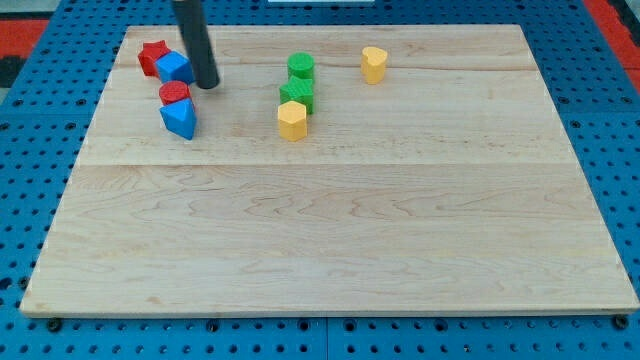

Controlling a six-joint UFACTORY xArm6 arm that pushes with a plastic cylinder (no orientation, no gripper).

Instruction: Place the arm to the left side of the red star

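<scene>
A small red star (152, 56) is seen touching a blue cube (175, 68) on its right; my tip (207, 85) is set just beyond; no claw is fitted.

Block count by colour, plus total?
Red: 2, red star and red round block
Blue: 2, blue cube and blue triangular block
Green: 2, green round block and green block
Yellow: 2, yellow hexagonal block and yellow block
Total: 8
</scene>
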